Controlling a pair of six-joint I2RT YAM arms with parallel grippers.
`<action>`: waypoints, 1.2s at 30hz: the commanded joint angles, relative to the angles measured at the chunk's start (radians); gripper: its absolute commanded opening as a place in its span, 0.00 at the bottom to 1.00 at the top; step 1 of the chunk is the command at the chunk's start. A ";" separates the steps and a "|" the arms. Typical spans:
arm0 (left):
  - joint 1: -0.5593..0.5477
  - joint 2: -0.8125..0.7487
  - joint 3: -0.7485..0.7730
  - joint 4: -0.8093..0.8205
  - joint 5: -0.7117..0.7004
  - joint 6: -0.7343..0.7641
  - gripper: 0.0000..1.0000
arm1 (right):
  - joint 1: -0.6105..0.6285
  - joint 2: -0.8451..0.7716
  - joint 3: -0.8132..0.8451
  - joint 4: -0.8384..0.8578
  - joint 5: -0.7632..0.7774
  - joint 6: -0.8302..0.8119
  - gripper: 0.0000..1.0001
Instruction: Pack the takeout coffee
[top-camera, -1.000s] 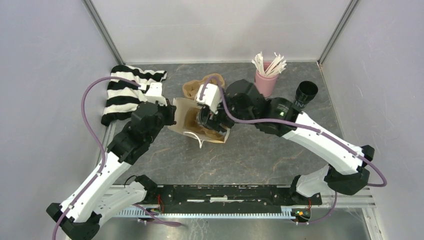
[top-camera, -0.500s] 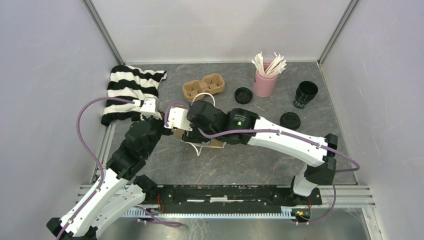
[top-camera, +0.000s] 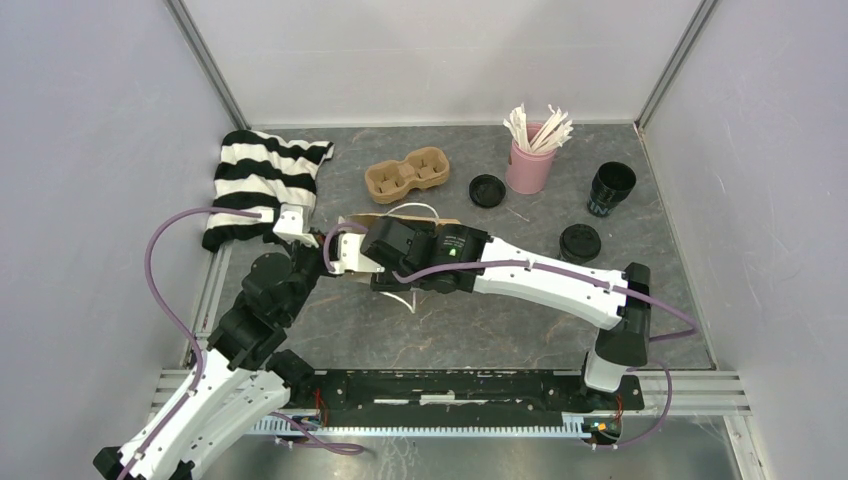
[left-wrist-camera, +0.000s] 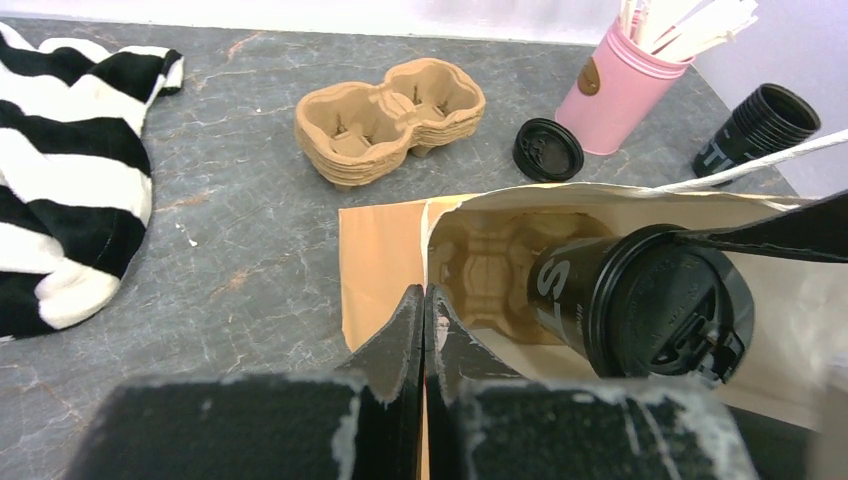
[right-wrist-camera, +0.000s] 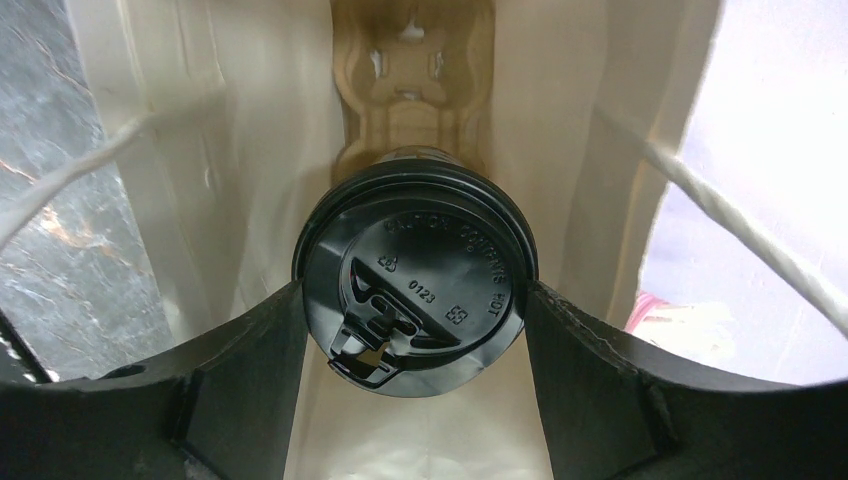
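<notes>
A black lidded coffee cup (right-wrist-camera: 415, 275) with pale lettering (left-wrist-camera: 640, 300) sits between my right gripper (right-wrist-camera: 415, 292) fingers, which are shut on its sides. The cup is inside the mouth of a brown paper bag (top-camera: 400, 220), just in front of a pulp carrier tray (right-wrist-camera: 415, 100) at the bag's far end. My left gripper (left-wrist-camera: 425, 292) is shut on the bag's rim (left-wrist-camera: 432, 240), pinching the paper. A second black cup (top-camera: 611, 188) stands open, without a lid, at the back right. Two loose black lids (top-camera: 487, 190) (top-camera: 580, 242) lie on the table.
A stack of pulp carrier trays (top-camera: 407, 173) lies behind the bag. A pink cup of white sticks (top-camera: 533, 160) stands at the back. A black-and-white striped cloth (top-camera: 260, 185) lies at the back left. The bag's white cord handle (top-camera: 410, 298) trails toward the near side.
My right arm has moved down with the cup, uncovering the tray stack and lids. My left arm has barely moved, the bag staying in about the same place.
</notes>
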 joint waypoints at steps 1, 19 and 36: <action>0.002 -0.019 -0.004 0.037 0.030 0.020 0.02 | -0.010 -0.013 -0.027 0.001 0.077 -0.033 0.44; 0.001 -0.034 -0.004 -0.019 0.071 0.020 0.02 | -0.102 -0.101 -0.223 0.188 -0.103 -0.207 0.41; 0.002 0.017 0.041 -0.104 0.081 -0.046 0.05 | -0.171 -0.104 -0.195 0.181 -0.111 -0.251 0.40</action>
